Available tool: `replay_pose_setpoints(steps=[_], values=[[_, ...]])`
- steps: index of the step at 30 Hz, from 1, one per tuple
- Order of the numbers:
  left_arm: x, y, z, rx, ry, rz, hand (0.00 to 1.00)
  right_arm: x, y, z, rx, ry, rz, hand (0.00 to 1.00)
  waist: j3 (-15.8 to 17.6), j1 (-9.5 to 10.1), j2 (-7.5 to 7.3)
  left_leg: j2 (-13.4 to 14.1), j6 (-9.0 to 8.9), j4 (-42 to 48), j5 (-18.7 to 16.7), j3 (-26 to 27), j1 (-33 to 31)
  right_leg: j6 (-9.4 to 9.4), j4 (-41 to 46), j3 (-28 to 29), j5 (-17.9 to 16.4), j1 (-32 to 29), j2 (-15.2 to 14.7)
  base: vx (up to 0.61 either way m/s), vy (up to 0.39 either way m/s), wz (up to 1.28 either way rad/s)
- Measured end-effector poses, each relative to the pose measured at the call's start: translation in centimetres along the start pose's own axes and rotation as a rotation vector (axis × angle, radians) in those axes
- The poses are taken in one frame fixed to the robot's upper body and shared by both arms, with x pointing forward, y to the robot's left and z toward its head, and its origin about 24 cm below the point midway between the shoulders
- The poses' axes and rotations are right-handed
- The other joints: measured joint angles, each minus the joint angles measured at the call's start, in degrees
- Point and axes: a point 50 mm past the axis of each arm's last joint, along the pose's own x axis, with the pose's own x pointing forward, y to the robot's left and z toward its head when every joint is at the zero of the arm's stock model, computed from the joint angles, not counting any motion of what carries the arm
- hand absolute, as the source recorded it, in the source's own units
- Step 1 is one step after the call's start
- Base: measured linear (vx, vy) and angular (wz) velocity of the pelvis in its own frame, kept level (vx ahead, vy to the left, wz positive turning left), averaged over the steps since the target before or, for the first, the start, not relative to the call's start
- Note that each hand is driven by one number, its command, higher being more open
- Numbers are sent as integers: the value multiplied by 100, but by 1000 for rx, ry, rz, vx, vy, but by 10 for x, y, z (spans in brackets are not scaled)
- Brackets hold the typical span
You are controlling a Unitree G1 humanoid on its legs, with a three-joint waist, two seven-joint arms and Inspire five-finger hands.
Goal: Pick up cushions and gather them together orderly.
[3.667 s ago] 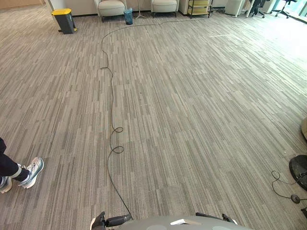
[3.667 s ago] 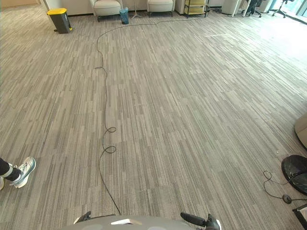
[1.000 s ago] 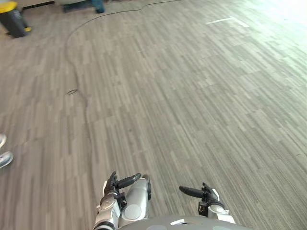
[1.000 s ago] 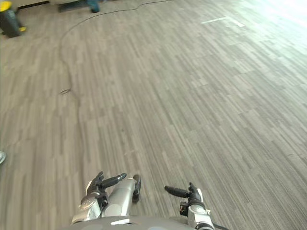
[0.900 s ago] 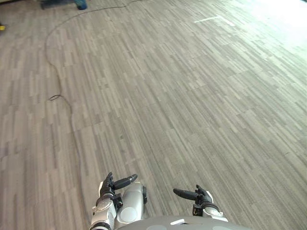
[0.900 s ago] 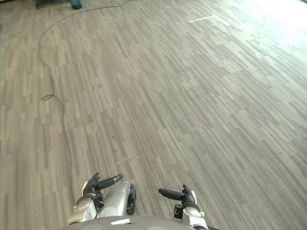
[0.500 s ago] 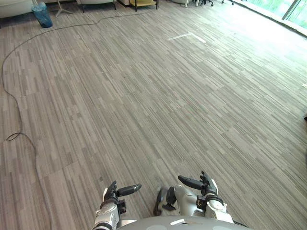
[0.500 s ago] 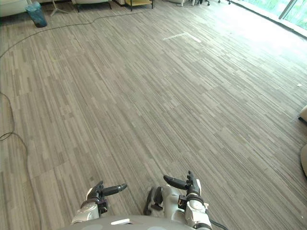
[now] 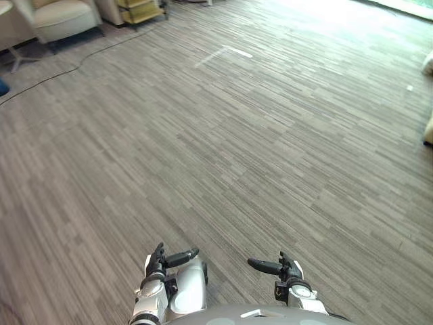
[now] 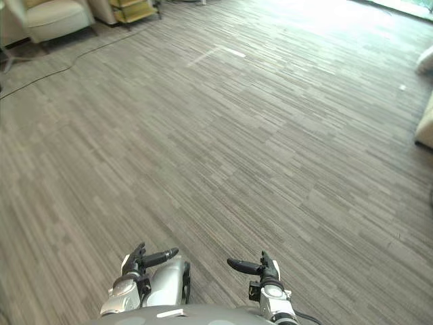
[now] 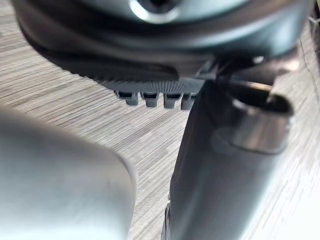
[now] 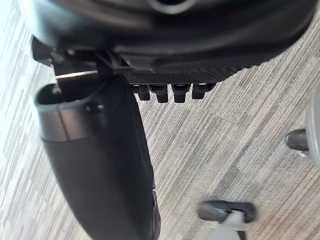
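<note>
While I sweep from the far left, I see a pale armchair (image 9: pixel 57 17) at the back of the grey carpeted floor (image 9: pixel 216 156), with a low shelf unit (image 9: pixel 139 9) just beside it. Closer to me, the left robot hand (image 9: pixel 166 260) hangs low over the floor. Its fingers are slack and loosely straight with the thumb standing out, and it has hold of nothing; its wrist view shows bare carpet past the fingers. Well ahead, near the middle, a strip of white tape (image 9: pixel 223 54) lies on the floor. The right robot hand (image 9: pixel 279 267) sits level with the left, equally relaxed and empty, over carpet. A cushion and the end of a sofa are far off at the right edge, both cut by the frame. The sofa is beige, and the cushion (image 10: pixel 427 59) is paler and lies behind it. Both are well apart from either hand.
</note>
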Motion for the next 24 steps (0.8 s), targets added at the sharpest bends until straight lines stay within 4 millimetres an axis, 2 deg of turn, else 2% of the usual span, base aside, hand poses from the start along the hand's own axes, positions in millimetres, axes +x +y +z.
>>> replay_pose_setpoints(steps=[1, 2, 3, 4, 5, 6, 7, 8, 9, 10, 11, 13, 14, 15, 16, 17, 19, 20, 21, 22, 23, 24], values=[[1, 3, 1, 6, -2, 5, 100, 0, 0, -2, -5, 4, -2, 100, -12, 2, -89, -50, 141, 242, -319, 142, 102, 246, 743, 57, 144, -236, -66, 672, 171, -34], [1, 4, 0, 10, 6, 9, 100, -1, 0, -3, -5, 8, -3, 100, -5, 6, -113, -69, 187, 276, -416, 199, 214, 411, 1143, 79, 248, -361, -87, 640, 199, -50], [2, 7, -4, 16, 31, 23, 100, -1, -1, -2, -8, 4, -2, 100, 30, 12, -126, -84, 299, 231, -619, 322, 554, 943, 2287, 217, 686, -755, -94, 590, 193, -46], [2, 7, -5, 19, 46, 29, 100, -1, -1, 1, -7, -9, -3, 100, 80, 9, -95, -96, 323, 146, -739, 333, 832, 1234, 3032, 253, 879, -1029, -66, 643, 201, -68], [2, 3, -8, 20, 69, 26, 100, 0, -4, 7, -8, -44, -8, 100, 201, -8, 21, -92, 325, -51, -970, 357, 1435, 1252, 4297, 67, 875, -1576, -60, 481, 137, -50], [2, 2, -9, 20, 74, 24, 100, 0, -5, 10, -8, -57, -10, 100, 231, -20, 50, -89, 332, -116, -1020, 379, 1600, 1222, 4590, -44, 847, -1723, -84, 425, 95, -47], [2, -2, -10, 14, 77, 19, 100, -1, -8, 18, -6, -101, -15, 100, 248, -123, 133, -68, 367, -418, -1193, 418, 2180, 1019, 5184, -586, 667, -2397, -180, 332, 56, -20], [2, -3, -10, 13, 77, 18, 100, -1, -8, 19, -5, -109, -16, 100, 246, -144, 144, -60, 389, -506, -1224, 417, 2313, 949, 5205, -717, 616, -2584, -196, 513, 27, -16], [2, -5, -11, 13, 79, 13, 100, -1, -8, 26, 0, -141, -18, 100, 266, -214, 195, 7, 369, -745, -1404, 389, 2678, 831, 4988, -1136, 460, -3158, -187, 544, -31, 4], [2, -6, -13, 22, 88, 8, 100, -3, -9, 31, 9, -175, -21, 100, 268, -289, 195, 128, 287, -860, -1559, 336, 2958, 856, 4510, -1502, 378, -3555, -145, 664, -76, 9], [2, -6, -13, 24, 92, 7, 100, -3, -9, 32, 12, -183, -25, 100, 273, -300, 191, 179, 278, -918, -1610, 325, 3092, 854, 4220, -1664, 359, -3688, -145, 655, -115, 14], [1, -6, -16, 37, 102, 4, 100, -3, -14, 32, 9, -184, -37, 100, 294, -347, 163, 306, 232, -1378, -1671, 314, 3706, 807, 2899, -2081, 392, -3916, -153, 489, -106, 19], [1, -9, -18, 68, 109, -11, 100, -1, -20, 32, 17, -175, -55, 100, 292, -422, 168, 355, 225, -1712, -1672, 267, 4051, 778, 1984, -2217, 558, -3980, -157, 709, -235, 47], [0, -10, -22, 94, 120, -25, 100, 0, -26, 28, 20, -151, -72, 100, 289, -520, 172, 368, 197, -1871, -1658, 110, 4287, 462, 1663, -2285, 1212, -3965, -153, 870, -292, 54], [-1, -13, -25, 114, 134, -38, 100, 2, -33, 25, 43, -126, -87, 100, 240, -553, 252, 501, 97, -1864, -1600, 3, 4383, -83, 1748, -2395, 1258, -3890, -75, 898, -339, 36], [-2, -15, -27, 117, 142, -46, 100, 3, -36, 26, 45, -115, -104, 100, 192, -552, 353, 632, -395, -1596, -1305, -85, 4285, -165, 1963, -2471, 902, -3885, -44, 745, -296, 15], [-1, -23, -24, 118, 134, -71, 100, 3, -39, 27, 48, -117, -113, 100, 206, -596, 441, 662, -545, -475, -778, -316, 3852, -255, 1942, -2519, 542, -3617, 61, 574, -224, 0], [-1, -22, -24, 112, 135, -68, 100, 3, -40, 26, 43, -113, -113, 100, 219, -592, 524, 691, -714, 359, -376, -489, 3522, -269, 1758, -2495, 479, -3378, 186, 643, -216, -25], [-2, -22, -24, 75, 135, -58, 100, 3, -43, 26, 22, -103, -116, 100, 260, -556, 683, 796, -1120, 2178, 9, -672, 2840, -272, 1167, -2359, 463, -2679, 540, 643, -216, -34], [-2, -21, -24, 67, 130, -51, 100, 3, -42, 25, 18, -98, -113, 100, 269, -547, 691, 827, -1111, 2646, -19, -621, 2661, -274, 1001, -2289, 464, -2434, 620, 740, -186, -67], [-2, -14, -21, 56, 108, -31, 100, 3, -35, 23, 14, -89, -97, 100, 317, -489, 580, 881, -1090, 3425, -194, -362, 2271, -274, 660, -2039, 464, -1794, 740, 586, -102, -76], [-2, -9, -20, 62, 95, -18, 100, 3, -29, 20, 2, -81, -81, 100, 283, -459, 486, 925, -990, 3603, -332, -176, 1940, -274, 409, -1825, 464, -1407, 771, 690, -117, -82]])
